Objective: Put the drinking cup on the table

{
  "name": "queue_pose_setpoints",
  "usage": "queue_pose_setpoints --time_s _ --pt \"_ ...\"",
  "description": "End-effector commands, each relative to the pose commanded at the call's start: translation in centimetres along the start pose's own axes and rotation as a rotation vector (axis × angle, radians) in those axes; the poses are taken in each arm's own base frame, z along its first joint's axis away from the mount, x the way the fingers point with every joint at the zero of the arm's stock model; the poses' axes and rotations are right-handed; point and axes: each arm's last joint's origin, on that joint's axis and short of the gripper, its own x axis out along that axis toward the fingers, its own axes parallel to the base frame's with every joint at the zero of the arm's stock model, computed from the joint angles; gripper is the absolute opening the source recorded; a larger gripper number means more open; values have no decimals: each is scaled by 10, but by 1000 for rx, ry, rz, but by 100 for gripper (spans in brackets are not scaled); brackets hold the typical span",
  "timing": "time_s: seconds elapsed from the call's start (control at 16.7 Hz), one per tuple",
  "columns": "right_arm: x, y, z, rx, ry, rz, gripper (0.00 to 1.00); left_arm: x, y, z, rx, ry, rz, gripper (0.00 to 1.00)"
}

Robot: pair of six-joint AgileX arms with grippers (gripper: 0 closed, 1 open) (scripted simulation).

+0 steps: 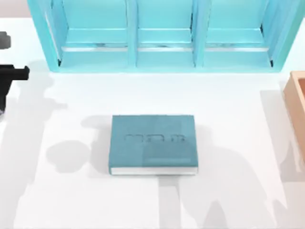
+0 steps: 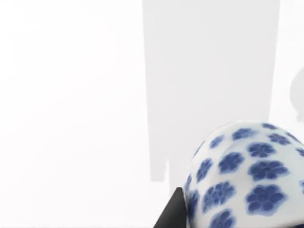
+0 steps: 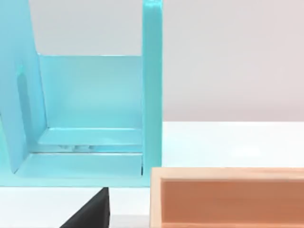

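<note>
White counter seen from above. Teal book lies flat near the centre, pale page edge toward the near side. Turquoise shelf unit stands along the far edge, three open bays facing the counter. At the right edge, the corner of a tan wooden box.

Left arm: a dark part juts in at the far-left edge of the top view, well apart from the book.

Left wrist view: drinking cup sits very close to the lens, white with dark blue flowers, rounded side toward the camera. One black finger of the left end effector lies against the cup's flank. The other finger is out of sight, so I cannot tell how wide the end effector stands, nor whether it truly grips the cup. Plain white counter beyond the cup, crossed by a grey shadow. Whether the cup rests on the counter or hangs above it I cannot tell.

Right wrist view: looks at the end bay of the shelf unit, with the wooden box just in front. A black finger tip of the right end effector shows at the frame edge; its opening cannot be judged.
</note>
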Motion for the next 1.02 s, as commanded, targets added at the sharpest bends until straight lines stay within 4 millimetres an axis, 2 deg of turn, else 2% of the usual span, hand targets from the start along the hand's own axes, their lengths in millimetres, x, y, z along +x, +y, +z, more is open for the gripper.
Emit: queue_pose_setpoints --time_s 0.3,0.72,0.96,1.02 --pt "0 0 0 0 0 0 100 6 -1 1 4 7 2 0" --pt "0 0 0 0 0 0 100 61 0 0 0 -5 0 0" --pt "0 0 0 0 0 0 100 65 0 0 0 0 0 0" --pt "0 0 0 0 0 0 100 65 0 0 0 0 0 8"
